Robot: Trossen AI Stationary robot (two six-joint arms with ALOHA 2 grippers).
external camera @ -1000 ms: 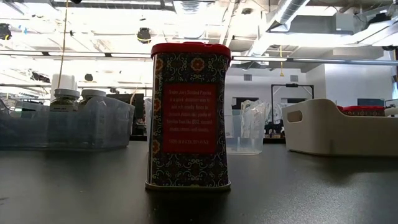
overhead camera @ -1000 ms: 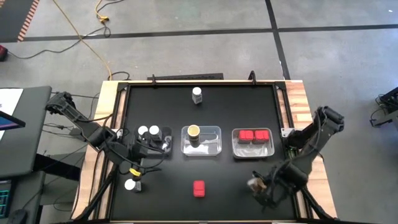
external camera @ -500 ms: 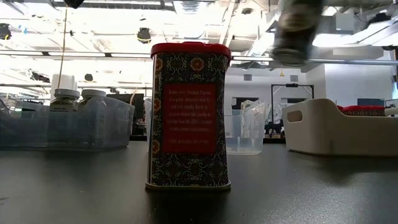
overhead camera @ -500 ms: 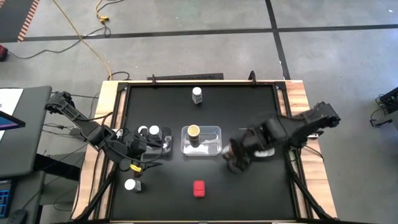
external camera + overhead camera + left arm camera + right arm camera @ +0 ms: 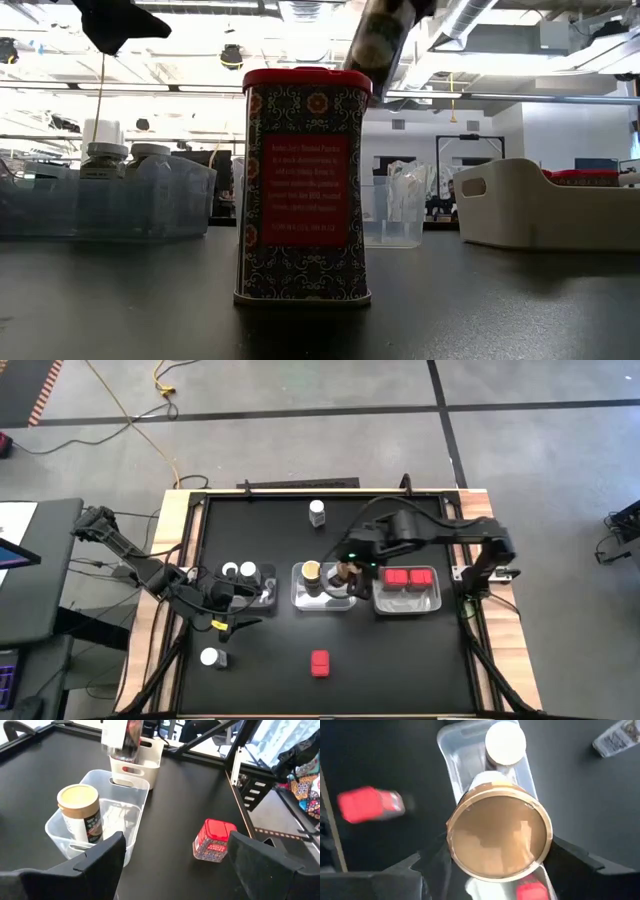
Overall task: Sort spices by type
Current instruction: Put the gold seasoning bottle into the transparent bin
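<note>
My right gripper [image 5: 348, 572] is shut on a jar with a tan round top [image 5: 497, 837], high over the clear middle tray [image 5: 345, 600]. Another tan-topped jar [image 5: 311, 571] stands in that tray. Two white-capped jars [image 5: 240, 571] stand in the left tray. Two red packets [image 5: 407, 576] lie in the right tray. On the table stand a red packet [image 5: 319, 662] and two white-capped jars, one near [image 5: 209, 657] and one far [image 5: 317, 512]. My left gripper [image 5: 175, 855] hangs open beside the left tray, holding nothing. My right gripper pinches the tan-topped jar between its two fingers [image 5: 432, 857], one on each side of the body just under the top rim [image 5: 454, 851]. The top hides the pads. The fingers come from above, slanting down. The jar is lifted clear and tilted [image 5: 380, 40].
The black table has raised wooden side rails [image 5: 478, 510]. Bare table lies between the near red packet and the trays. In the low view the red tin [image 5: 305, 185] fills the foreground, with the white right tray [image 5: 540, 205] behind it.
My right gripper has swung from the table's near right corner toward the far left, rising and rolling, and has carried the tan-topped jar over the right tray to above the middle tray. My left gripper has sunk a little.
</note>
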